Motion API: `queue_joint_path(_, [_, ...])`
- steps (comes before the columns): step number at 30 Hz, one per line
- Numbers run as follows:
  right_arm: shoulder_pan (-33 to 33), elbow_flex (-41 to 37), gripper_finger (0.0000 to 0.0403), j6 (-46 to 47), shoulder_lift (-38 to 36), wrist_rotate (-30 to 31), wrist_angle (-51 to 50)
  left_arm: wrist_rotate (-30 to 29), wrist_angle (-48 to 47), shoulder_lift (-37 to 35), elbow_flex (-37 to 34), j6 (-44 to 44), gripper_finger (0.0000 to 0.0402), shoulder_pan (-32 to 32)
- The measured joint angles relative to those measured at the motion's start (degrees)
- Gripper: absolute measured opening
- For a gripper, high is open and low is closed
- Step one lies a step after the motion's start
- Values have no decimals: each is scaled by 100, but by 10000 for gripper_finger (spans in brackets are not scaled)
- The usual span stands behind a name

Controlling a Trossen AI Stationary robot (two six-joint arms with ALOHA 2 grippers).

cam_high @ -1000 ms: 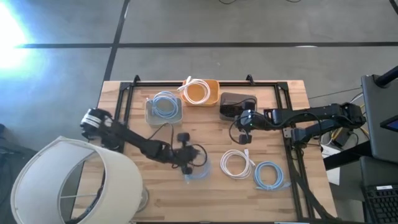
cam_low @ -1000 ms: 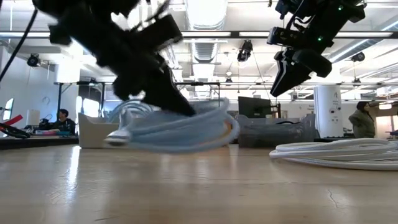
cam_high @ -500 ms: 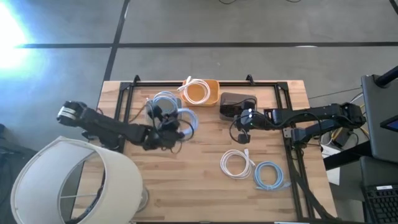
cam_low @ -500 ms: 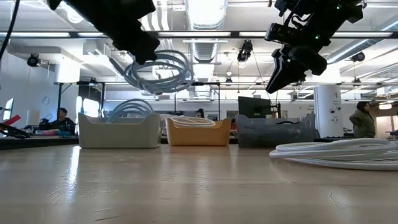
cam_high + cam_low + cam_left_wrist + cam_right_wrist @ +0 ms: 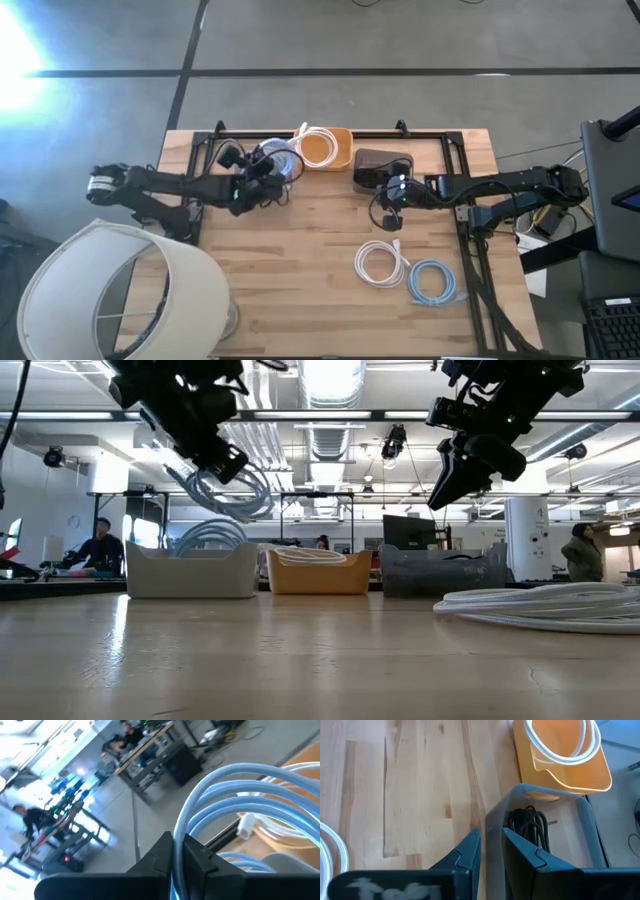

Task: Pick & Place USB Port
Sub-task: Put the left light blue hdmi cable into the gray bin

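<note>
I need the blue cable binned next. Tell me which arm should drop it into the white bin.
Left. The left gripper is already shut on the blue cable coil, held above the white bin. The right gripper sits near the grey bin, holding nothing.

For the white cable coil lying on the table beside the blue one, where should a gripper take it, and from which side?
Grip the white cable coil across its bundled strands on the arc facing away from the blue cable coil, coming straight down from above. It lies flat on the table, so only a top approach gets fingers around the strands, and that far arc probably keeps them clear of the blue coil alongside.
</note>
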Motion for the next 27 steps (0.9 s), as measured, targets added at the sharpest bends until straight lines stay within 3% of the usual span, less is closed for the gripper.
queue_joint_path(13, [0,-23,83,7,0,1,28,105,281,10,-1157,-1326,35,507])
queue_joint_path(23, [0,-24,106,-43,0,-6,210,302,507,10,-1565,-1425,95,509])
queue_joint_path(27, [2,-26,118,-40,0,-497,214,390,513,10,-1582,-1550,125,509])
